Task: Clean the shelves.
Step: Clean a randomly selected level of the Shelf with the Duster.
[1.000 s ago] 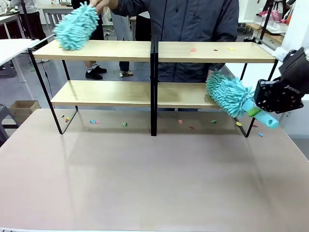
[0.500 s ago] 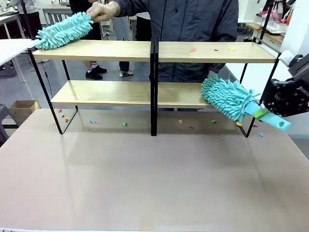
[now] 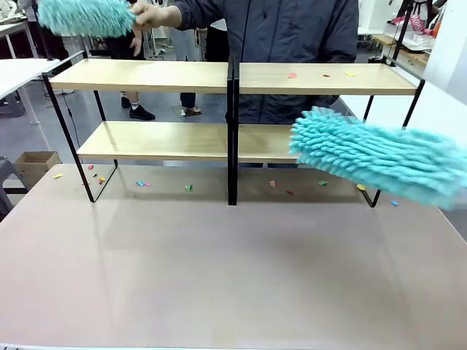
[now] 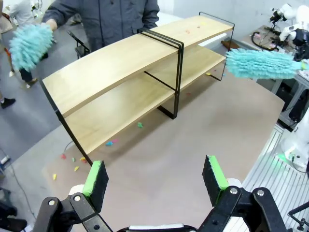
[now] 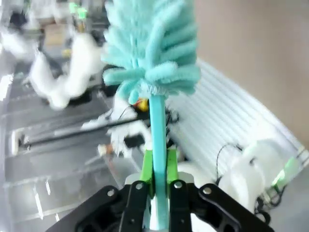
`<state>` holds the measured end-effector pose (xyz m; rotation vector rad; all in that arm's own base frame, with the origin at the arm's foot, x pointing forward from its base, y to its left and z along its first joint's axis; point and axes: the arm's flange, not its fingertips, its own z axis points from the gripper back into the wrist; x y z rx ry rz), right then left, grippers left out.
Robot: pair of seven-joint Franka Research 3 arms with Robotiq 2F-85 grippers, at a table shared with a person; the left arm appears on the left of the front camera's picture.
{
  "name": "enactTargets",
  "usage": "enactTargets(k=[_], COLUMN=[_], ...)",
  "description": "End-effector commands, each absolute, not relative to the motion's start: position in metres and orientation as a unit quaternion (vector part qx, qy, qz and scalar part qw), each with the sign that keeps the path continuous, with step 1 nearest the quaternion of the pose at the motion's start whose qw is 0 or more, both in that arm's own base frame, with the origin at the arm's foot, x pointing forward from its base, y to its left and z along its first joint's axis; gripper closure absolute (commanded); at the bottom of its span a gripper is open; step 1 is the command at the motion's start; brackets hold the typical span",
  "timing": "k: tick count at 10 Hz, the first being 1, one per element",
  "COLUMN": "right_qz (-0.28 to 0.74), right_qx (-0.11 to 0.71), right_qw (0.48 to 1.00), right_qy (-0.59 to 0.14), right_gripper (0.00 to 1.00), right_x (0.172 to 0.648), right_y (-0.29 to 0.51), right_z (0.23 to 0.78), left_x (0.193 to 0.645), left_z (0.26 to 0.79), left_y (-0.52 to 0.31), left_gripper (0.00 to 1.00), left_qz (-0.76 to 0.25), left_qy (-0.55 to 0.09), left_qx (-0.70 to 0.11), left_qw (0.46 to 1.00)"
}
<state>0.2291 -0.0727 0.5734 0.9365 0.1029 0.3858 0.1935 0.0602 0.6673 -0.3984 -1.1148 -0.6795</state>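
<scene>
The shelves (image 3: 146,76) stand across the far side of the brown tabletop (image 3: 219,270). They are a two-tier rack of four light wood boards in a thin black frame, split by a black centre post (image 3: 231,131). A person in a dark jacket stands right behind them.

A few coloured paper scraps (image 3: 292,74) lie on the upper right board. More bits (image 3: 188,187) are scattered on the tabletop under and just in front of the lower boards.

At the shelves' right end, a fluffy turquoise duster (image 3: 372,157) hangs motion-blurred in front of the lower right board, with its head pointing toward the centre post. In the left wrist view it sits just beside that end of the frame, and whether it touches cannot be told. The right gripper (image 5: 158,166) is clenched on this duster's pale blue handle, with the green pads pressed against either side of it.

Above the shelves' left end, the person's hand (image 3: 153,14) holds a second turquoise duster (image 3: 84,16), lifted clear of the upper left board.

The left gripper (image 4: 154,176) hovers over the tabletop in front of the shelves, well apart from them. Its fingers are spread wide and grasp nothing.

A cardboard box (image 3: 33,164) sits on the floor beyond the shelves' left end.
</scene>
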Motion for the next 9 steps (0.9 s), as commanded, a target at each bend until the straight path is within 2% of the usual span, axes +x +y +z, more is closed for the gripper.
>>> enactTargets(k=[1,4,7,8,9], right_qz=[0.244,0.36,0.318,0.333,0.333], right_qx=[0.445,0.451,0.421,0.442,0.442], right_qw=[0.859,0.805,0.839,0.821,0.821], right_qy=[0.07,0.14,0.131,0.14,0.14], right_gripper=[0.88,0.88,0.88,0.88,0.88], right_x=[0.223,0.226,0.234,0.256,0.256], right_y=[-0.126,-0.197,-0.208,-0.172,-0.172], right_z=[0.589,0.605,0.622,0.555,0.555], left_x=[0.192,0.192,0.192,0.192,0.192], left_z=[0.668,0.668,0.668,0.668,0.668], left_y=[0.061,0.061,0.061,0.061,0.061], left_gripper=[0.0,0.0,0.0,0.0,0.0], left_qz=[-0.31,-0.31,-0.31,-0.31,-0.31], left_qy=[-0.516,-0.516,-0.516,-0.516,-0.516], left_qx=[-0.181,-0.181,-0.181,-0.181,-0.181], left_qw=[0.778,0.778,0.778,0.778,0.778])
